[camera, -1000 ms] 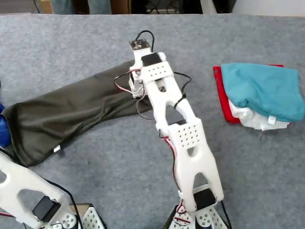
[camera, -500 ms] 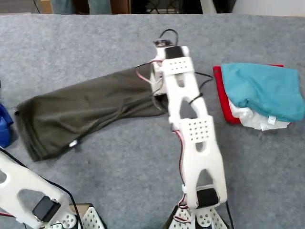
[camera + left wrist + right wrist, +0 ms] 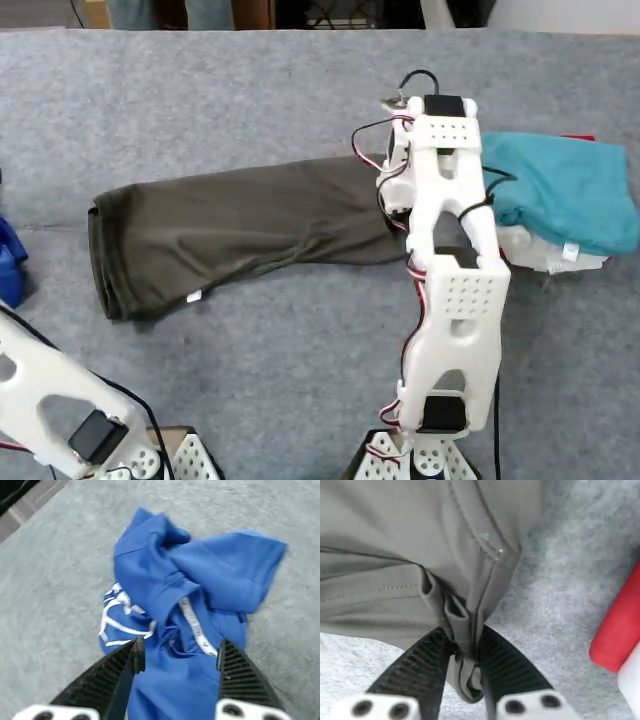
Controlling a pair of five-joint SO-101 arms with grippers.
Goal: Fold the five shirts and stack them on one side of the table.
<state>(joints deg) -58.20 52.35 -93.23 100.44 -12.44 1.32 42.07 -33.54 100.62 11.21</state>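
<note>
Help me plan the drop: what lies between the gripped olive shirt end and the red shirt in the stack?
Bare grey table cover, per the right wrist view; nothing sits between the olive shirt in the right gripper and the red shirt.

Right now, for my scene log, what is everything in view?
olive shirt: 1, dark olive, across the middle of the table, one end in the right gripper
blue shirt: 1, blue with white print, crumpled under the left gripper
teal shirt: 1, teal, top of the pile at the table's right
white shirt: 1, white, under the teal shirt
red shirt: 1, red, peeking from under the pile
table: 1, grey cover
left gripper: 1, black, open over the blue shirt
right gripper: 1, black, shut on the olive shirt
</note>
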